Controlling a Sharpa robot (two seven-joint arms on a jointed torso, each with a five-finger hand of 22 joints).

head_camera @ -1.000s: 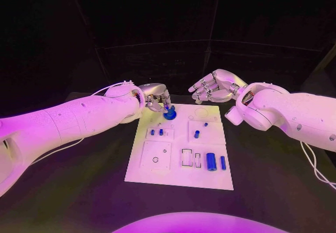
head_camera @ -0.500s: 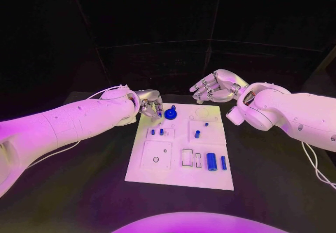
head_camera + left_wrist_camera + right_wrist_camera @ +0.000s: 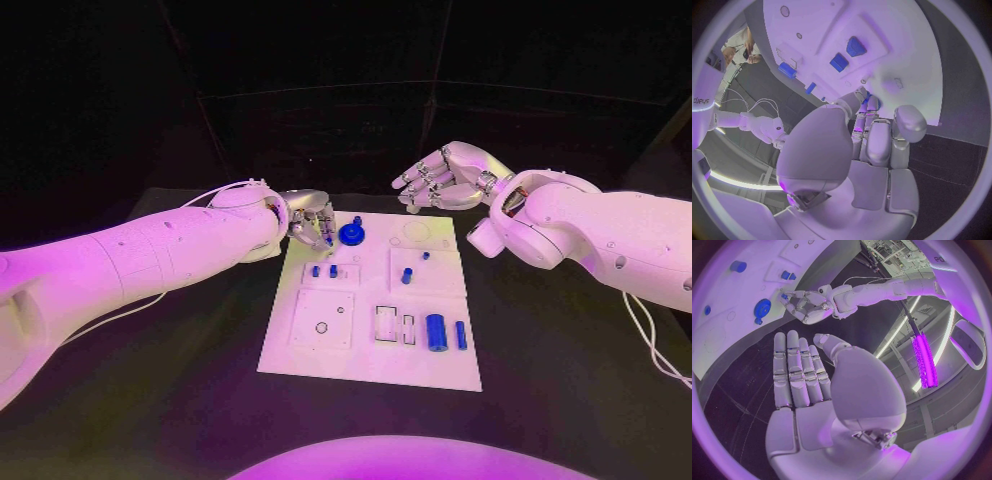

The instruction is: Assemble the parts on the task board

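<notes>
The only writing to be read was a fragment on the white arm at the rim of the left wrist view, letters like "djeys", too cut off to make out; the task board (image 3: 372, 305) itself carried no legible label, only engraved outlines, small holes and shallow rectangular recesses.

The task board lay flat in the middle of the black table (image 3: 173, 390); at its far edge a round blue part (image 3: 352, 236) sat beside a pale circular outline; nearer the middle stood a pair of small blue pegs (image 3: 323, 271) and, to their right, another short blue piece (image 3: 407, 276); near the front right lay a fat blue cylinder (image 3: 436, 331) with a thinner blue rod (image 3: 460, 335) just beside it.

The left hand (image 3: 310, 220) was at the far left corner of the board, its fingers curled in close together just beside the round blue part; whether they pinched anything could not be told, since the fingertips hid the spot in the left wrist view; a thin white cable (image 3: 216, 190) looped over that wrist.

The right hand (image 3: 444, 178) hung above the table beyond the board's far right corner, well clear of the parts, holding nothing, fingers lightly bent and side by side in the right wrist view (image 3: 798, 375).
</notes>
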